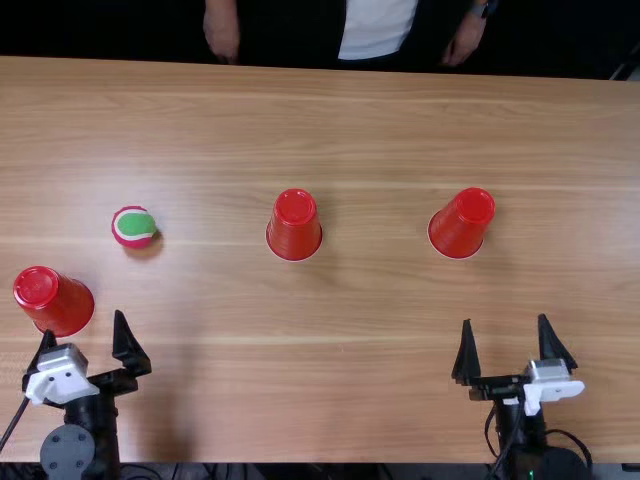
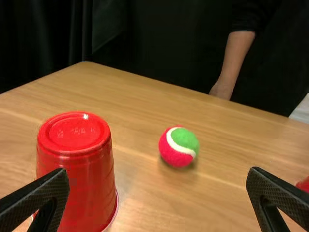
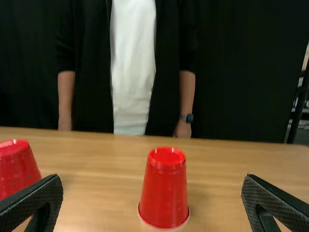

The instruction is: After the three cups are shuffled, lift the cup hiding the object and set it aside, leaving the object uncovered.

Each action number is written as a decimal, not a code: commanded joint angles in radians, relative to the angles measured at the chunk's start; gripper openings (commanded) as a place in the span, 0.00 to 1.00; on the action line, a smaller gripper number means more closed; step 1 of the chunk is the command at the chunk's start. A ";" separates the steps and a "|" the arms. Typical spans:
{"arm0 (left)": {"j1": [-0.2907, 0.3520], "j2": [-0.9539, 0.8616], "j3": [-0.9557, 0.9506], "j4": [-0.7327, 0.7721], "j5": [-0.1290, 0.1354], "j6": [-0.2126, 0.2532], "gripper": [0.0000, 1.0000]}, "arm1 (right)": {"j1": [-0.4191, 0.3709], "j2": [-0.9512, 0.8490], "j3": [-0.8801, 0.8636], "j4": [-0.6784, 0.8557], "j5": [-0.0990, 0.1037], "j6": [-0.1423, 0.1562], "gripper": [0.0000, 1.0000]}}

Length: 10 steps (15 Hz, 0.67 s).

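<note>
Three red cups stand upside down on the table. The left cup (image 1: 52,299) (image 2: 77,169) sits near the front left edge, just ahead of my open left gripper (image 1: 85,341) (image 2: 154,203). A red and green ball (image 1: 134,227) (image 2: 179,146) lies uncovered on the wood, farther back and right of that cup. The middle cup (image 1: 294,225) (image 3: 17,166) and the right cup (image 1: 462,223) (image 3: 164,188) stand in a row across the table. My right gripper (image 1: 507,348) (image 3: 149,208) is open near the front edge, short of the right cup.
A person stands behind the far edge of the table (image 1: 330,120), hands hanging at the sides, touching nothing. Bare wood stretches between the cups and along the front between the two arms.
</note>
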 commanded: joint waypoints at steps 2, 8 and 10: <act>-0.010 -0.017 -0.019 -0.112 0.074 0.014 1.00 | 0.003 -0.011 -0.012 -0.018 -0.009 -0.003 1.00; -0.013 -0.017 -0.019 -0.116 0.123 0.174 1.00 | 0.004 -0.011 -0.009 -0.020 -0.003 0.006 1.00; -0.027 -0.017 -0.019 -0.116 0.186 0.195 1.00 | 0.004 -0.011 -0.009 -0.020 -0.003 0.006 1.00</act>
